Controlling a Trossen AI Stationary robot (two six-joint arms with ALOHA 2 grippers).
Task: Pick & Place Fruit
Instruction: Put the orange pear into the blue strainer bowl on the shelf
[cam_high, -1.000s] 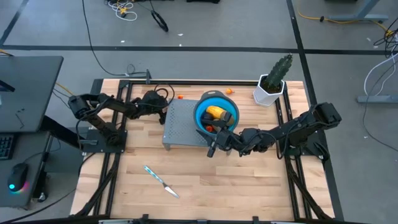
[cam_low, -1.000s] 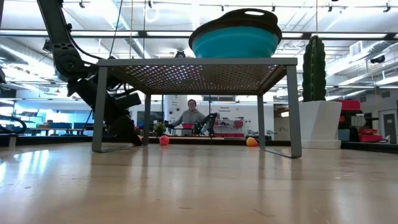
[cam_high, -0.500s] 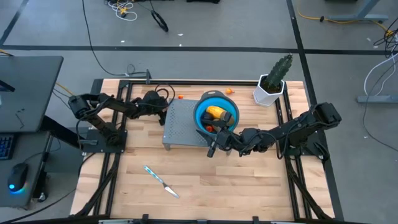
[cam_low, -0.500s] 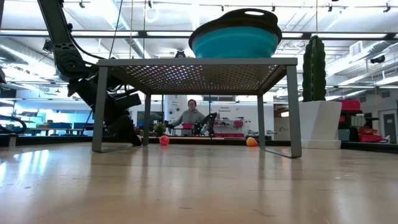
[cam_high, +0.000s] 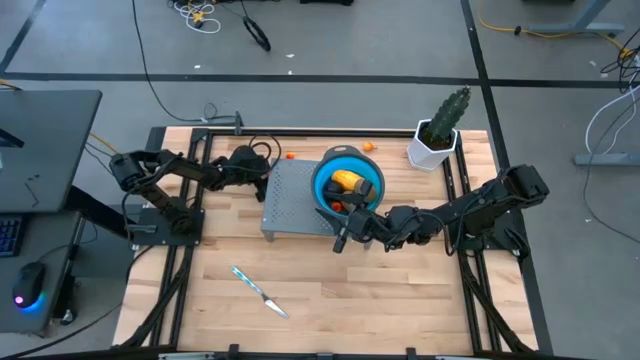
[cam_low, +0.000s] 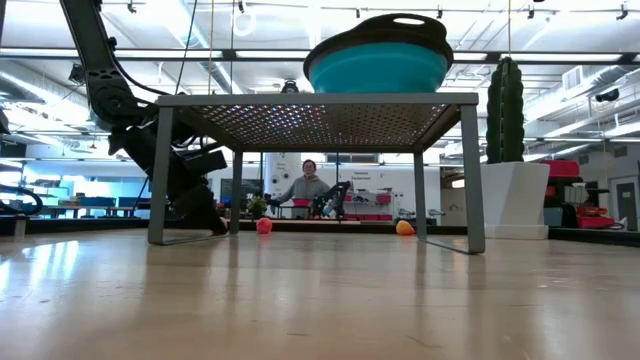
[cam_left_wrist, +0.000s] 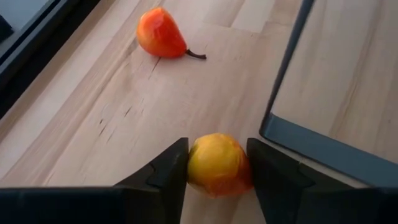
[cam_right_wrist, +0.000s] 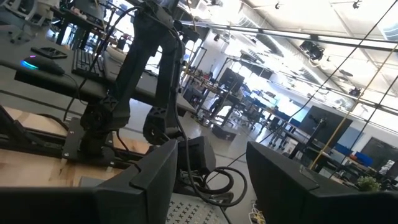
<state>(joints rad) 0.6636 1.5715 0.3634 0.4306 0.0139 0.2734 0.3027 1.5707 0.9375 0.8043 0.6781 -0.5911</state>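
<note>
In the high view the left gripper (cam_high: 262, 178) is merged with dark cables beside the perforated stand (cam_high: 290, 200), so its fingers cannot be made out there. The fruit in the blue bowl (cam_high: 372, 170) is partly covered by the right gripper (cam_high: 340, 237). In the low view the bowl's contents are hidden by its wall. The yellow-orange fruit (cam_left_wrist: 216, 163) is partly masked by the fingers (cam_left_wrist: 168, 171)

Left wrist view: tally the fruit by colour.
Red-orange fruit: 1
Yellow-orange fruit: 1
Total: 2
</note>
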